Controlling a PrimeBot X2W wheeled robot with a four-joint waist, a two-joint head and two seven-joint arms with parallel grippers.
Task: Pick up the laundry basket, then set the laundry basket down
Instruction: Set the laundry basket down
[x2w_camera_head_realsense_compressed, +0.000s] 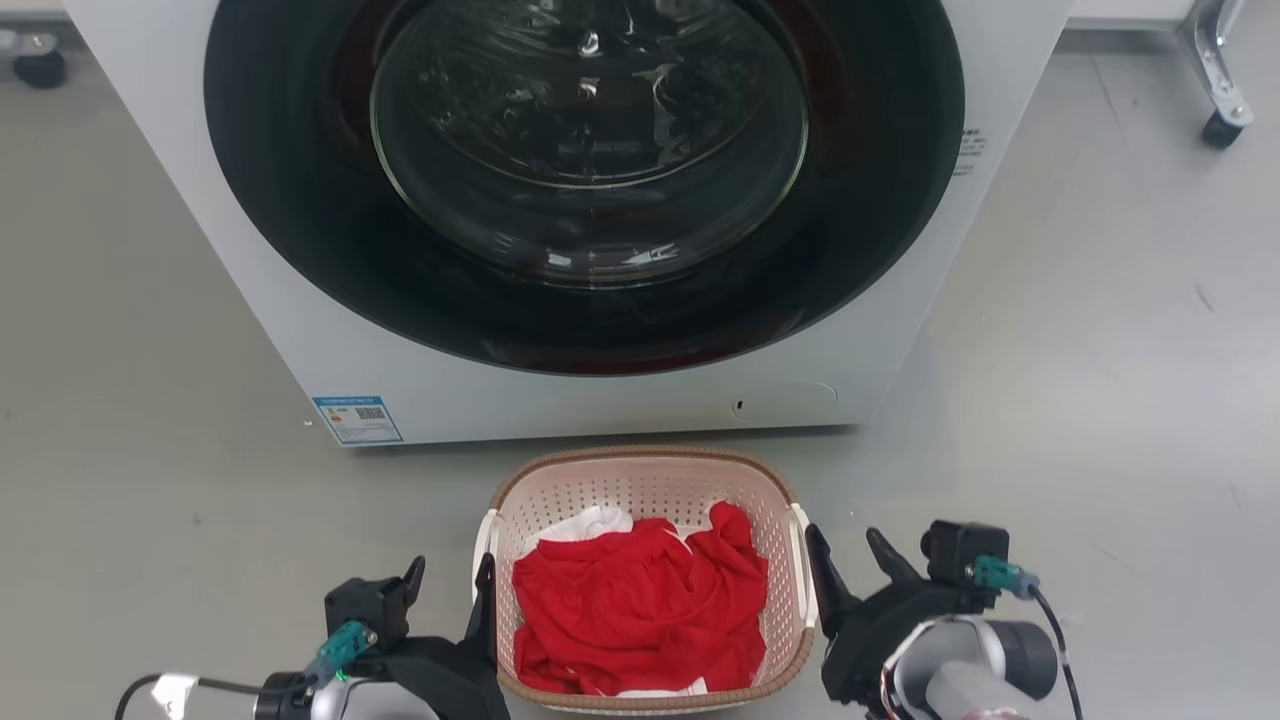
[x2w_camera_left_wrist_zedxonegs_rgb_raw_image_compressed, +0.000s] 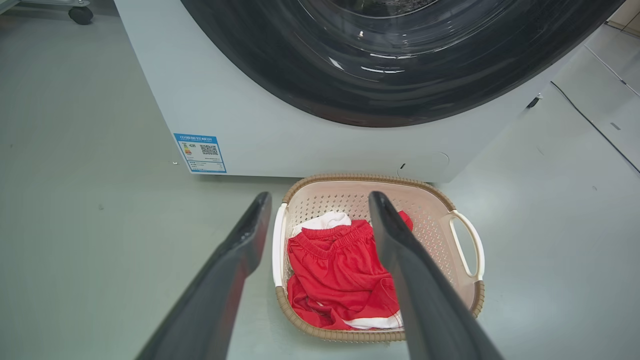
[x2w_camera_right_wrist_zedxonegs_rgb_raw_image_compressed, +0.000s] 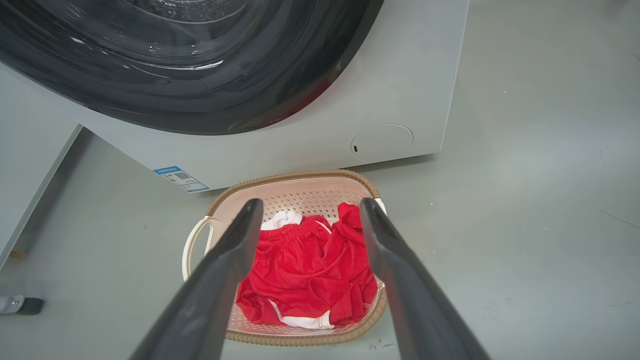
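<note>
The washer (x2w_camera_head_realsense_compressed: 600, 410) is cut off by the top edge in every view, and its drum is dark behind glare. The print on its label (x2w_camera_head_realsense_compressed: 357, 419) is too small to read. Red cloth (x2w_camera_head_realsense_compressed: 640, 600) hides the basket (x2w_camera_head_realsense_compressed: 640, 462) floor and most of a white cloth (x2w_camera_head_realsense_compressed: 592, 522). The left gripper (x2w_camera_head_realsense_compressed: 451, 566) covers part of the left handle (x2w_camera_head_realsense_compressed: 484, 540); whether they touch cannot be told. Both arms run off the bottom edge

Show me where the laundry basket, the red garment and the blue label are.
laundry basket (x2w_camera_head_realsense_compressed: 650, 488): head view, far perforated wall.
red garment (x2w_camera_head_realsense_compressed: 640, 600): head view, middle of cloth.
blue label (x2w_camera_head_realsense_compressed: 357, 420): head view, its centre.
</note>
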